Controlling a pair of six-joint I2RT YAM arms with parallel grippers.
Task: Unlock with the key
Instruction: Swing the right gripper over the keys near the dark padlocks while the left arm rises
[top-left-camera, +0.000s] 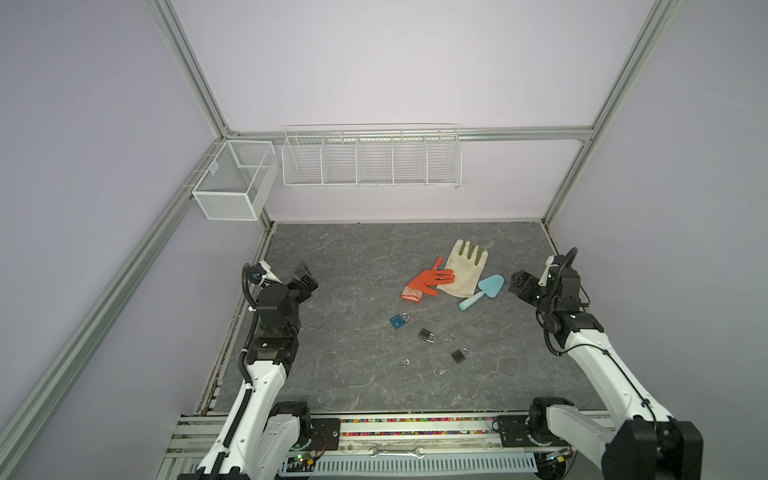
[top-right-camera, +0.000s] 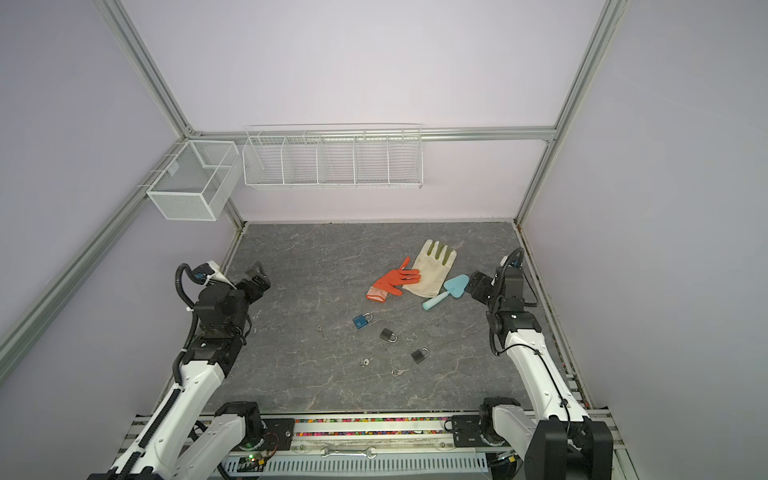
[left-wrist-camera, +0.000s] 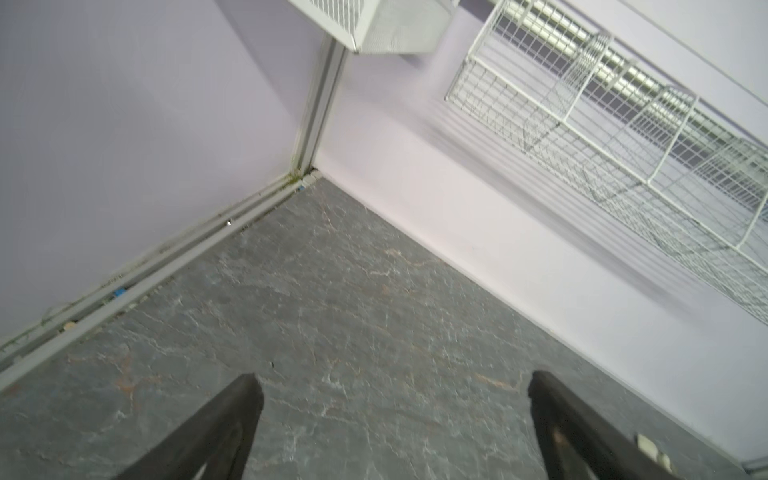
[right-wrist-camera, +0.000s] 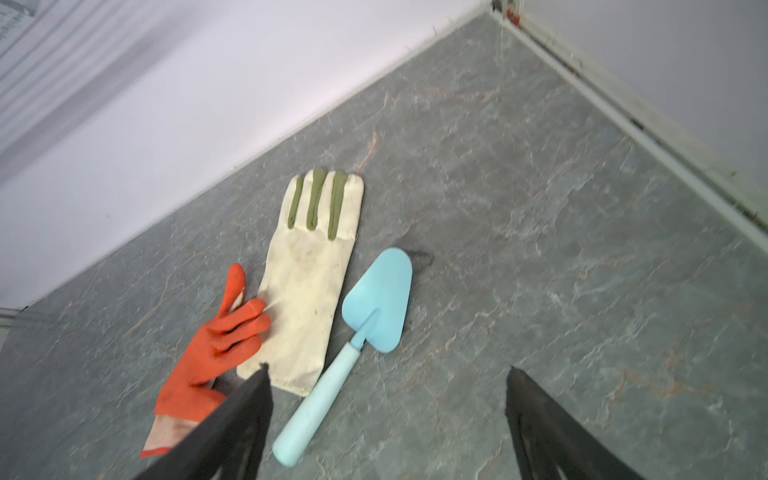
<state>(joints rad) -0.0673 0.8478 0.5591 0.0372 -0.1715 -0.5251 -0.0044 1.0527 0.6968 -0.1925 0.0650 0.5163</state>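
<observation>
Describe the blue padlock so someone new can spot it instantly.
On the grey marbled tabletop, find the orange glove near the middle. Just robot-side of its cuff lies the blue padlock, heading a diagonal row of three. It is the only blue one; the other two are dark grey padlocks.

In both top views the left arm rises from the lower left of the frame with its elbow bent. The left gripper (top-left-camera: 305, 277) (top-right-camera: 254, 277) points toward the upper right, its fingers (left-wrist-camera: 232, 415) spread wide and empty. The right arm climbs from the lower right. The right gripper (top-left-camera: 518, 284) (top-right-camera: 475, 284) faces frame left, its fingers (right-wrist-camera: 245, 415) also apart and empty.
</observation>
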